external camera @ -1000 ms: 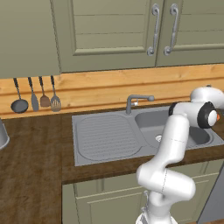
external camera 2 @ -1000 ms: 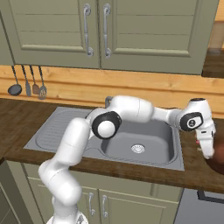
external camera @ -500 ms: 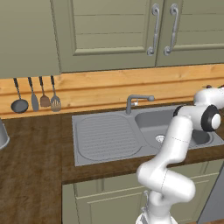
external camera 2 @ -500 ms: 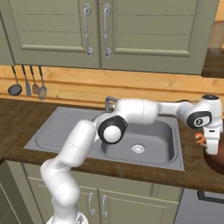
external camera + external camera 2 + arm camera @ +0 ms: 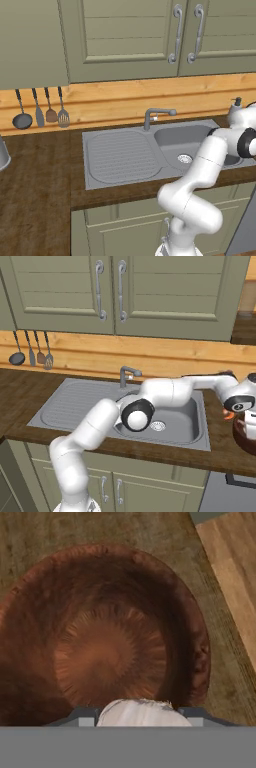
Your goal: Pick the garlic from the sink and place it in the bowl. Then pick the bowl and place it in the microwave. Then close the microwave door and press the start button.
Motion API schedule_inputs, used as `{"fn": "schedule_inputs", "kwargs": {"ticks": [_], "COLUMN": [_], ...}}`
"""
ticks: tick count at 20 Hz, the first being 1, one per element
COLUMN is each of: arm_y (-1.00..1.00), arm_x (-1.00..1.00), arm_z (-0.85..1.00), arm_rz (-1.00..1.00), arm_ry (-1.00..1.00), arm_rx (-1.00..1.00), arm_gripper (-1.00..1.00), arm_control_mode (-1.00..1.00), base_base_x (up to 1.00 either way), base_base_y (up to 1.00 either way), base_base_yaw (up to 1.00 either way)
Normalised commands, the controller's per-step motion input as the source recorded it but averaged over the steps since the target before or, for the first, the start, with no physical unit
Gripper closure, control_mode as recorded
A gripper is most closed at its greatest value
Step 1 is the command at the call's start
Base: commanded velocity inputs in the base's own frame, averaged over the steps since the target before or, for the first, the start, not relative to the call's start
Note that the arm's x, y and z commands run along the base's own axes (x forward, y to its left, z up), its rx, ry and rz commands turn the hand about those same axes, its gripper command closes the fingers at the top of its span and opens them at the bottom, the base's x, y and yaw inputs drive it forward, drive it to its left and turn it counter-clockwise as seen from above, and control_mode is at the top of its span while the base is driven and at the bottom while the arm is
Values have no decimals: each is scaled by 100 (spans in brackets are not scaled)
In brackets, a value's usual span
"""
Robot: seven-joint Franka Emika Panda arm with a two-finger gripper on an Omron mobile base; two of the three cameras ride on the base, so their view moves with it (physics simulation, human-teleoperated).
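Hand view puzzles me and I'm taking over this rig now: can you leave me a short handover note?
Gripper: shut on the garlic, hanging over the bowl, which sits on the wooden counter right of the sink.
Done: garlic lifted out of the sink and carried above the bowl.
Left: release the garlic into the bowl, put the bowl in the microwave, close its door, press start.

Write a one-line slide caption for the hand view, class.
Looking down the claw: pale garlic held between its fingers above the hollow of the reddish-brown wooden bowl, which sits on the dark wood counter.
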Motion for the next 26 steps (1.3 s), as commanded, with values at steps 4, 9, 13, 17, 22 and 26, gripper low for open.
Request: {"fn": "schedule_inputs", "kwargs": {"ticks": [4,9,13,17,22,26], "arm_y": [0,4,6,20,32,27], "arm_x": [11,14,2,0,-12,-40], "arm_z": [-43,-35,-7,11,21,0], "arm_rz": [0,0,0,0,-6,-17], "arm_ry": [0,0,0,-5,-7,-1], "arm_rx": [0,0,0,0,0,0], "arm_gripper": [100,-100,-100,-100,-100,-100], "arm_control_mode": [-100,-100,-100,-100,-100,-100], "base_base_x": [0,0,0,0,0,0], "base_base_y": [0,0,0,0,0,0], "base_base_yaw": [0,0,0,0,0,0]}}
